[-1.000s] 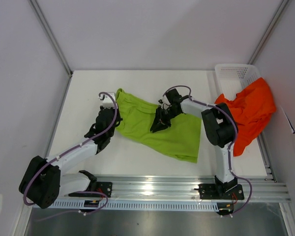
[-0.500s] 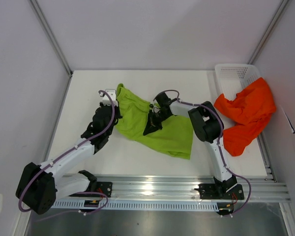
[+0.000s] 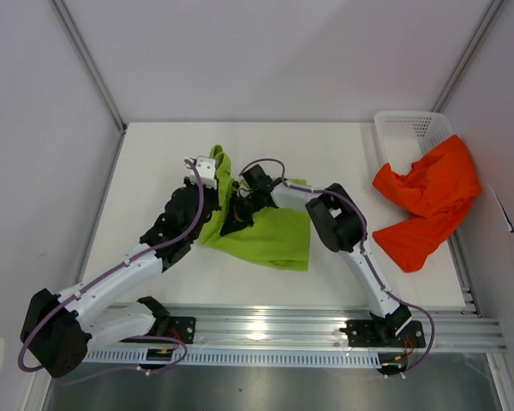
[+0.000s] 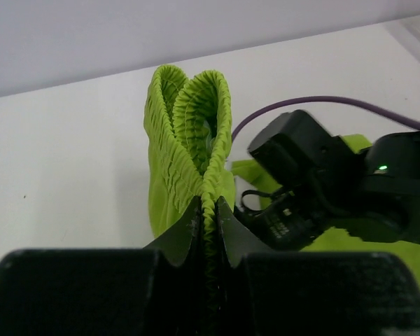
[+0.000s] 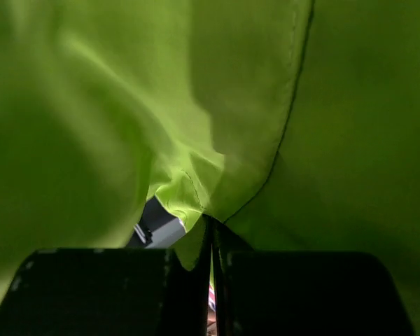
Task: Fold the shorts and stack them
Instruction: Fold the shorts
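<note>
Top external: lime green shorts (image 3: 270,240) bunched near table (image 3: 154,145) centre; orange-red shorts (image 3: 428,193) lying partly over basket (image 3: 403,127), far right. Left wrist: left gripper (image 4: 208,210) pinched tight on gathered waistband, cloth standing upright above jaws. Right wrist: right gripper (image 5: 211,227) fully closed, thin fold of green cloth clamped between jaws.

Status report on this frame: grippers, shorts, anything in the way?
Left gripper: jaws shut on green shorts waistband. Right gripper: jaws shut on same shorts' fabric. Orange shorts untouched, draped over basket at right. No obstruction seen.
</note>
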